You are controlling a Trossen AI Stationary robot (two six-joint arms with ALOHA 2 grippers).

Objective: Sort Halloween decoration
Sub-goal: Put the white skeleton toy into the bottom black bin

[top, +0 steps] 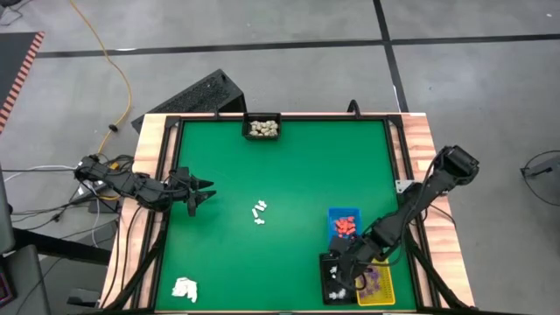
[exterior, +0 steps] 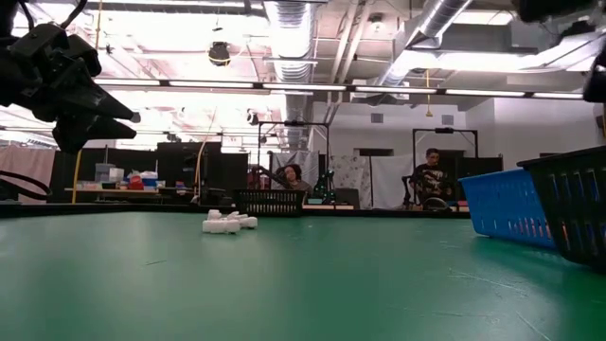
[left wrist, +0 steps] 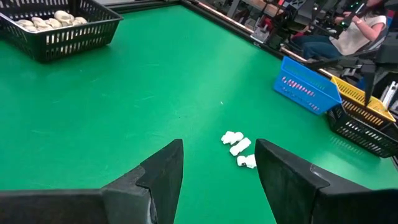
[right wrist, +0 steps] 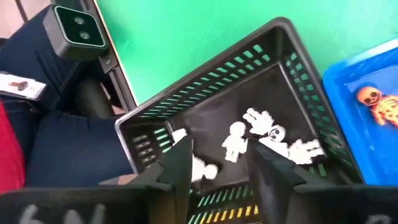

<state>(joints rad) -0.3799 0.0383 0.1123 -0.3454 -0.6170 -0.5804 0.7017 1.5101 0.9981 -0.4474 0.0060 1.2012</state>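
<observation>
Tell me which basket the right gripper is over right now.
The black basket at the table's near right corner, holding white figurines. The right gripper hangs open above it, not the adjacent blue basket or yellow one.

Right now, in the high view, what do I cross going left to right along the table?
Left gripper, open over the mat → white wad → loose white figurines → black tray with the right gripper over it.

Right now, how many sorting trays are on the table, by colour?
Black: 2, the far black tray and the near black tray
Blue: 1, the blue tray
Yellow: 1, the yellow tray
Total: 4
</observation>
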